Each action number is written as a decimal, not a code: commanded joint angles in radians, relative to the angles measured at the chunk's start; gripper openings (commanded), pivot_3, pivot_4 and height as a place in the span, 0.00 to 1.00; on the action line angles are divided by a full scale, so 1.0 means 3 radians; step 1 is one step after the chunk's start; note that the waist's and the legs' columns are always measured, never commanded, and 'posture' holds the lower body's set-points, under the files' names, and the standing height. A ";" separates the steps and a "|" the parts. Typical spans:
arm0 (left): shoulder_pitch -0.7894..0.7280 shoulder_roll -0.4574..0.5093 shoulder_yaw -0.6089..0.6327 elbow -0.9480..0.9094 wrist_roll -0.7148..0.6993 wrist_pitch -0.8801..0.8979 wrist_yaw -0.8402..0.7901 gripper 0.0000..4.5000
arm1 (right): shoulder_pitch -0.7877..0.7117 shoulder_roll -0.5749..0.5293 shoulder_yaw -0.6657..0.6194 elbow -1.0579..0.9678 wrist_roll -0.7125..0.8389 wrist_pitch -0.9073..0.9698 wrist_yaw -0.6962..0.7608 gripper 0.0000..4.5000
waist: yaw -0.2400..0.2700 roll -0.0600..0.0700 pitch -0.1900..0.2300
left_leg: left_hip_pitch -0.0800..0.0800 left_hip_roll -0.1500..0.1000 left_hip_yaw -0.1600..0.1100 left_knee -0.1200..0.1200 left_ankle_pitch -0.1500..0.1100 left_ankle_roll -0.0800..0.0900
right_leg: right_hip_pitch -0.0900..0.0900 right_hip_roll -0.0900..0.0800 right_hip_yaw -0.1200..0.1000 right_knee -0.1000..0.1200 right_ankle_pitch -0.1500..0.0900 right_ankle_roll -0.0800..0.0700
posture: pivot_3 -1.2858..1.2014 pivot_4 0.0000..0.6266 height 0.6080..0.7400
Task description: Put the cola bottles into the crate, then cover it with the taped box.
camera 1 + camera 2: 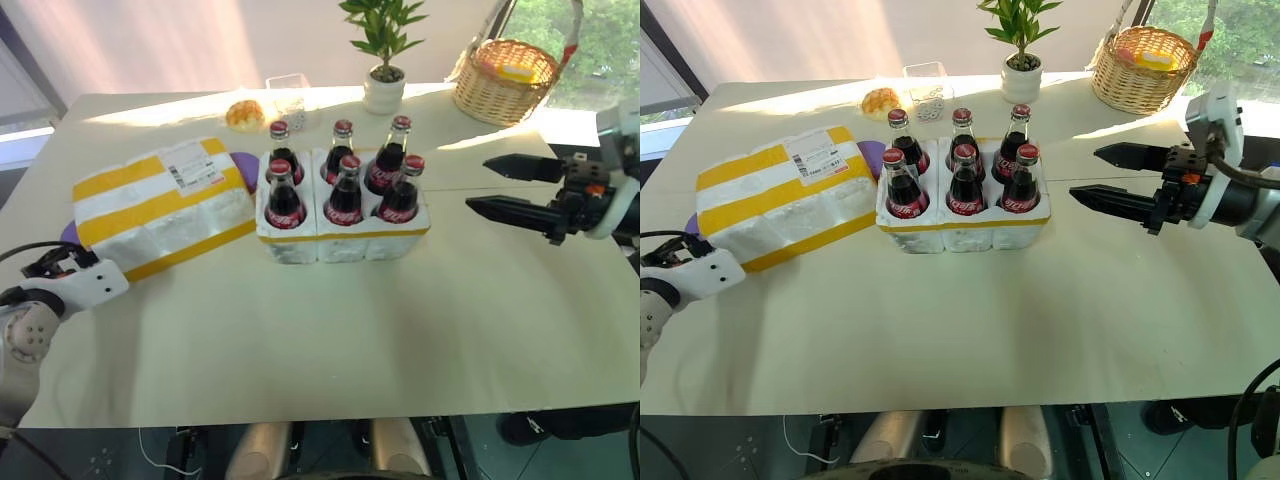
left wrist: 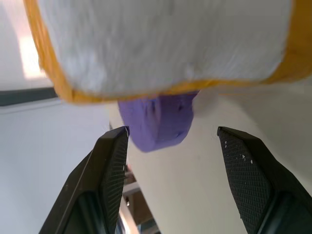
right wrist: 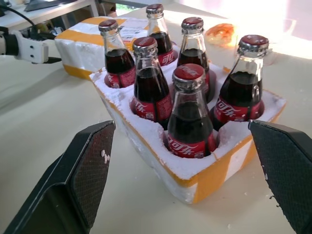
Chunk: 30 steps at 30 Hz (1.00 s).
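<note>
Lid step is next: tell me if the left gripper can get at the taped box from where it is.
Probably yes. The left gripper is open and points at the near end of the taped box, with nothing between them. A purple object pokes out under that end and may get in the way of a low grip.

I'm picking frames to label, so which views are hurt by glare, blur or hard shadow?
Left eye view: sunlight washes out the far table edge beside the plant and the basket, while the cola bottles stay crisp. Left wrist view: the taped box is soft and out of focus. Right wrist view: bottles sharp, bright glare behind them.
</note>
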 commanded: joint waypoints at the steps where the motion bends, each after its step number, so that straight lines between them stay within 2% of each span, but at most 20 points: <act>1: -0.0226 -0.0002 -0.0100 0.0312 0.0107 -0.0155 0.0197 0.66 | -0.0039 -0.0065 -0.0154 -0.0123 0.0078 0.0016 -0.0038 1.00 | 0.0004 0.0000 0.0000 | 0.0000 0.0000 0.0000 0.0000 0.0000 0.0000 | 0.0000 0.0000 0.0000 0.0000 0.0000 0.0000 | 0.52 0.24 1.00; 8: -0.1051 -0.0105 -0.0622 0.1351 0.0327 -0.0701 0.0662 0.66 | -0.0010 -0.0114 -0.0251 -0.0215 0.0149 0.0092 -0.0076 1.00 | 0.0004 -0.0002 -0.0001 | 0.0000 -0.0002 0.0000 0.0002 0.0000 0.0000 | 0.0001 0.0000 -0.0003 0.0001 0.0001 0.0002 | 0.52 0.24 1.00; 18: -0.1543 -0.0179 -0.0989 0.2072 0.0455 -0.1069 0.1013 0.66 | 0.0065 -0.0133 -0.0361 -0.0288 0.0215 0.0155 -0.0158 1.00 | 0.0001 -0.0003 -0.0002 | 0.0000 -0.0002 0.0001 0.0001 0.0000 0.0000 | 0.0000 0.0000 -0.0001 0.0002 0.0001 0.0002 | 0.52 0.24 1.00; 21: -0.1586 -0.0181 -0.1015 0.2151 0.0406 -0.1135 0.1031 0.46 | 0.0103 -0.0129 -0.0385 -0.0308 0.0222 0.0154 -0.0183 1.00 | 0.0005 -0.0002 -0.0003 | 0.0000 -0.0002 0.0001 0.0002 0.0000 0.0000 | 0.0001 -0.0001 -0.0001 0.0003 0.0002 0.0002 | 0.52 0.24 1.00; 24: -0.1625 -0.0170 -0.1015 0.2204 0.0379 -0.1144 0.1032 0.13 | 0.0140 -0.0136 -0.0418 -0.0325 0.0237 0.0163 -0.0194 1.00 | 0.0006 0.0000 -0.0007 | 0.0001 -0.0002 0.0000 0.0003 0.0000 0.0000 | 0.0002 -0.0001 -0.0001 0.0004 0.0002 0.0003 | 0.52 0.24 1.00; 25: -0.1645 -0.0166 -0.1004 0.2224 0.0367 -0.1127 0.1029 0.08 | 0.0157 -0.0138 -0.0422 -0.0329 0.0231 0.0159 -0.0193 1.00 | 0.0003 0.0003 -0.0008 | 0.0002 -0.0002 0.0001 0.0004 0.0000 0.0000 | 0.0002 -0.0001 -0.0001 0.0004 0.0002 0.0003 | 0.52 0.24 1.00; 30: -0.1729 -0.0087 -0.0875 0.2229 0.0226 -0.1086 0.0966 0.08 | 0.0248 -0.0187 -0.0477 -0.0300 0.0279 0.0232 -0.0150 1.00 | 0.0002 0.0002 -0.0009 | 0.0002 -0.0002 0.0001 0.0004 0.0001 0.0000 | 0.0002 0.0000 -0.0001 0.0006 0.0002 0.0003 | 0.52 0.24 1.00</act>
